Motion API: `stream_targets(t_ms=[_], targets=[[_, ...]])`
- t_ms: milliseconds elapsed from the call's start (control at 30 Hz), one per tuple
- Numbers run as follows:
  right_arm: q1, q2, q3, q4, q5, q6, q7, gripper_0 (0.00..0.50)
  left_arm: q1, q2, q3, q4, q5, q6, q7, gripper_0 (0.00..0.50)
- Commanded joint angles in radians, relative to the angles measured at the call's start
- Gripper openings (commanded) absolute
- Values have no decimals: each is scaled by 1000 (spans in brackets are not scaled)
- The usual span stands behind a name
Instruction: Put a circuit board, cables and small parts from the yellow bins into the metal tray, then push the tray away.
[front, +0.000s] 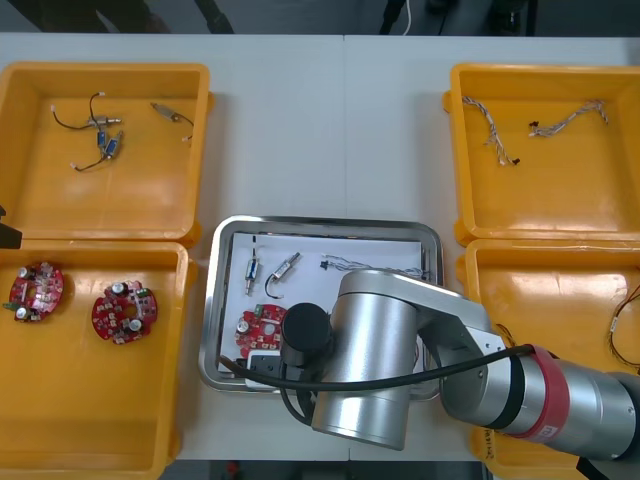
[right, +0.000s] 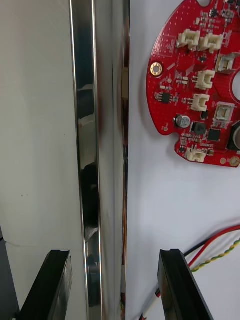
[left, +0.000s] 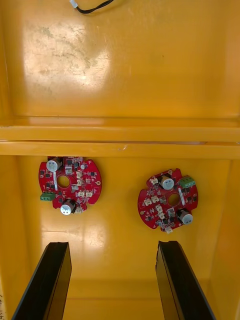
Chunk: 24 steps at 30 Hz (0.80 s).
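The metal tray sat on the surface, holding a red circuit board, cables and small metal parts. My right tool stood spread astride its rim beside that board. My left tool hung spread over two boards in a yellow bin.

The metal tray has a polished, mirror-bright rim that throws back dark reflections; its inside looks white, matt and smooth. The circuit board lying there is red with a finely speckled, slightly satin face, and it carries white plastic connectors and small dark chips. The yellow bins look like glossy moulded plastic, with a scuffed, duller patch on one floor. The right arm has a smooth, satin, silvery metal shell. The fingers of the right end effector are matt black. The table is light, smooth and matt.
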Motion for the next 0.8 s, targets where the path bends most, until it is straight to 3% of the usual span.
stream_targets(t_ms=[33, 800], targets=[[19, 32, 19, -8, 5, -12, 13, 500, 19, -9, 9, -29, 8, 6, -87, 500], [78, 26, 78, -7, 123, -48, 0, 500, 19, -9, 9, -29, 8, 6, -87, 500]])
